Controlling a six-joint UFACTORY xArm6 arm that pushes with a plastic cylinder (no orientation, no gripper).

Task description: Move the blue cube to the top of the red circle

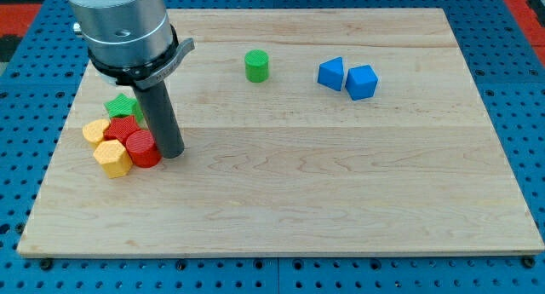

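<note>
The blue cube (361, 82) sits near the view's top right, touching a blue triangular block (331, 73) on its left. The red circle (142, 148) is a red cylinder at the view's left, in a cluster with other blocks. My tip (171, 152) rests on the board right beside the red circle, on its right side and touching or nearly touching it. The tip is far to the left of the blue cube.
Around the red circle sit a second red block (122, 129), a green star-like block (123, 106), a yellow block (96, 130) and a yellow hexagonal block (111, 158). A green cylinder (256, 66) stands near the top middle. The wooden board (341, 200) lies on a blue pegboard.
</note>
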